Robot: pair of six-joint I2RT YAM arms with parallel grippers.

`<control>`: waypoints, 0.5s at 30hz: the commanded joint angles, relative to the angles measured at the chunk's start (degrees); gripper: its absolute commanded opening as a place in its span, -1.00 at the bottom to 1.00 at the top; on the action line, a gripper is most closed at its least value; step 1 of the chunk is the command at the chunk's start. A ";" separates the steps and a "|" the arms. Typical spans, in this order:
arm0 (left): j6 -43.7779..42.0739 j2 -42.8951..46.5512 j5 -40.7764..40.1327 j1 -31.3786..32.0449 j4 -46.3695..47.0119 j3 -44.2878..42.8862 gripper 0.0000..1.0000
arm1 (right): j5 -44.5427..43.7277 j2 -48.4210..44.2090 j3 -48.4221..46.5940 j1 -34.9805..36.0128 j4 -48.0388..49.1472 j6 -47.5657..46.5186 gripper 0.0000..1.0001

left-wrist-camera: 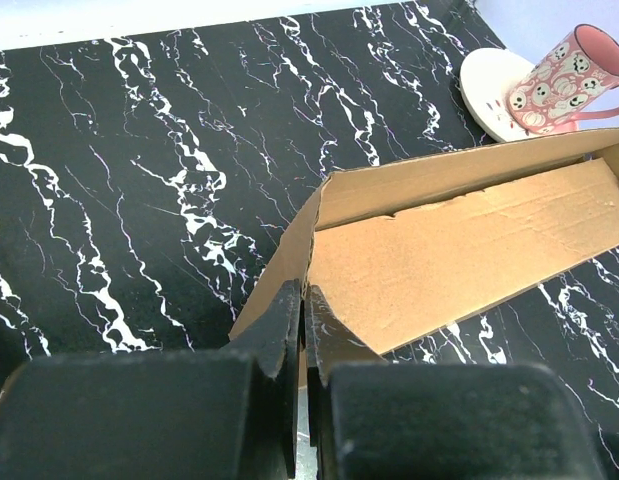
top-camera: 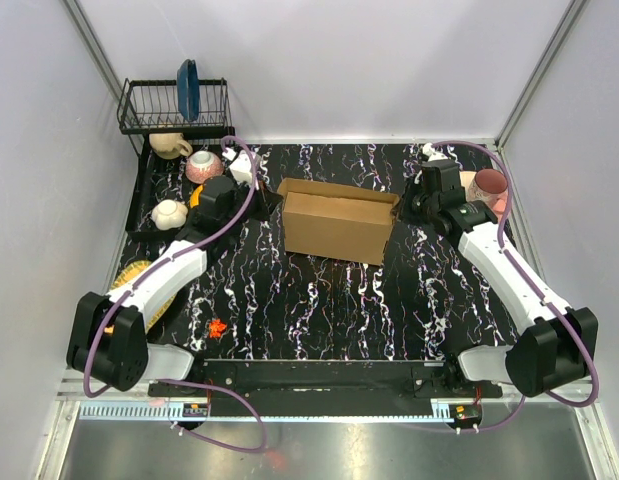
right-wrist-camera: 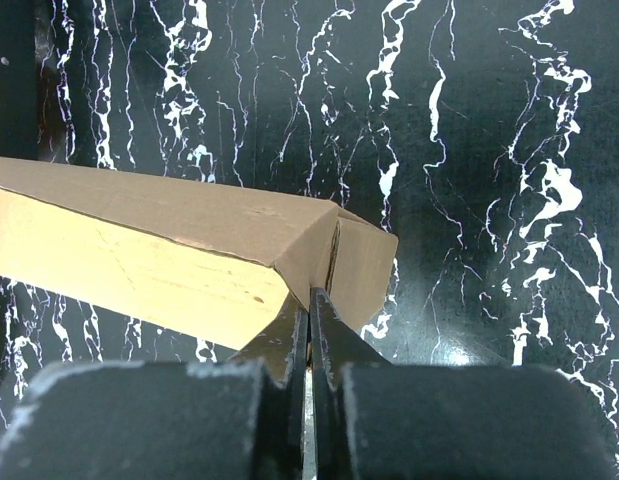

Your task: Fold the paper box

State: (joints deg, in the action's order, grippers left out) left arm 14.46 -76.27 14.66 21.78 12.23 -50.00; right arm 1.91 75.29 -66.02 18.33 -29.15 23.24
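The paper box [top-camera: 334,225] is a brown cardboard box standing open-topped in the middle of the black marbled table. My left gripper [top-camera: 270,200] is at its left end and my right gripper [top-camera: 405,207] at its right end. In the left wrist view the left gripper [left-wrist-camera: 304,295] is shut on the thin edge of the paper box [left-wrist-camera: 459,250] at a corner. In the right wrist view the right gripper [right-wrist-camera: 310,297] is shut on the corner fold of the paper box [right-wrist-camera: 169,250]. The box's far wall and inside are partly hidden.
A black dish rack [top-camera: 174,108] with a blue plate [top-camera: 188,88] stands at the back left, with a beige cup [top-camera: 169,145], a pink cup [top-camera: 203,166] and a white cup [top-camera: 169,214] near it. A pink mug [top-camera: 489,185] sits on a saucer at the right. A small red scrap [top-camera: 217,327] lies near the front.
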 commanded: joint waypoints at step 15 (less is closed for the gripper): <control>19.02 2.00 0.90 0.63 -4.58 -5.11 -1.00 | -5.95 1.00 2.39 3.29 -5.75 -2.15 -1.00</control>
State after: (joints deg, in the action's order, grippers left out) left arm 27.05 -75.77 14.63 21.85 7.38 -52.27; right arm -3.25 75.16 -65.73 20.21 -29.15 22.02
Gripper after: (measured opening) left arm 0.009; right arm 0.012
